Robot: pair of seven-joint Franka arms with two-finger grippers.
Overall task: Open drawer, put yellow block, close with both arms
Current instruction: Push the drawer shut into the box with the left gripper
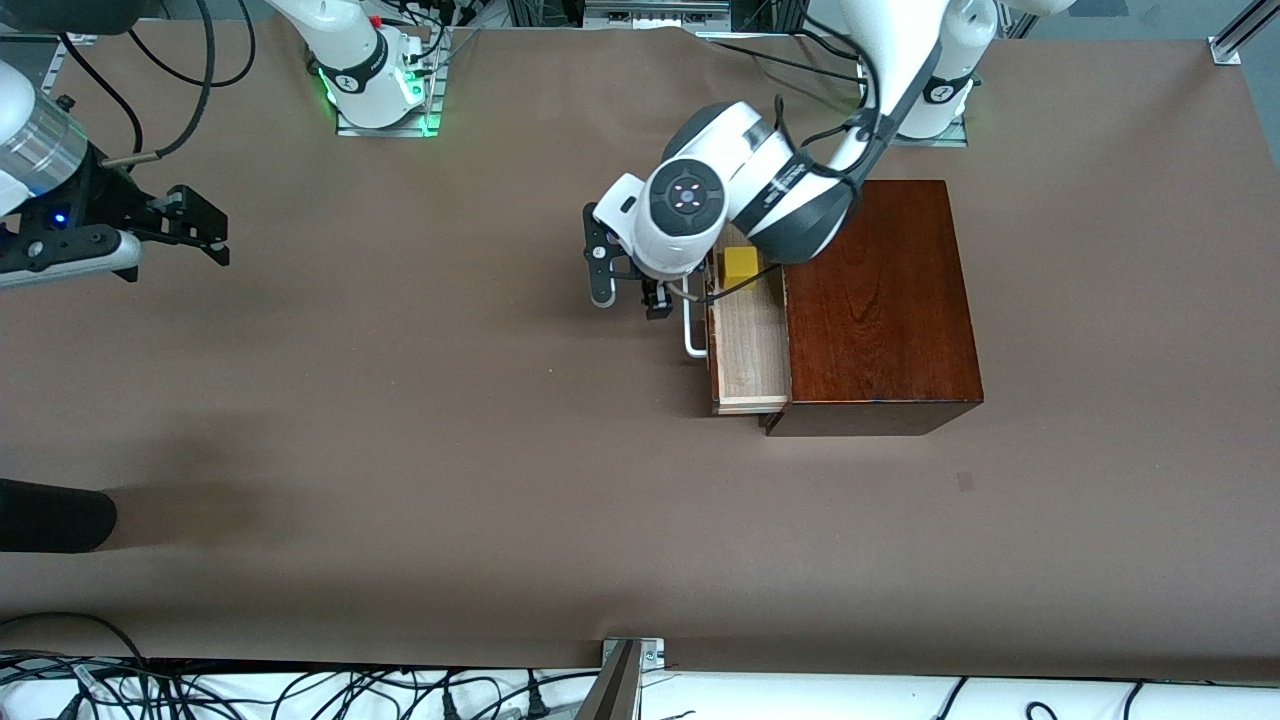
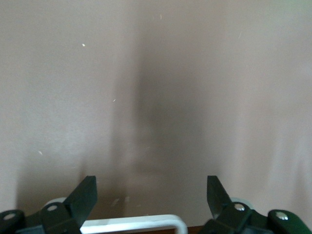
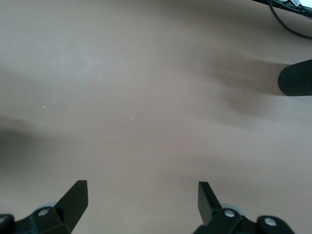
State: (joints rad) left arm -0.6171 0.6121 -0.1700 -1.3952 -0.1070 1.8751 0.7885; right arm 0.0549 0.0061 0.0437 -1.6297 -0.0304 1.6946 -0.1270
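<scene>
— What covers the table [image 1: 400, 420]?
— Plain brown sheeting.
— And what sits on it?
— A dark wooden box [image 1: 880, 300], toward the left arm's end, its drawer [image 1: 748, 345] pulled out.

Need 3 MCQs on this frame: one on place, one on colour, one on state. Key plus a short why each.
1. Where is the yellow block?
A. on the bare table
B. in the drawer
C. on top of the wooden box

2. What colour is the drawer's handle?
A. white
B. black
C. red

3. How is the drawer?
A. fully shut
B. removed from the box
C. pulled open

Key: 1 B, the block sits on the pale tray floor. 2 A, a white U shape beside the left end effector, whose fingers are spread. 3 C, the tray sticks out from the box. The right end effector waits open at its table end.
</scene>
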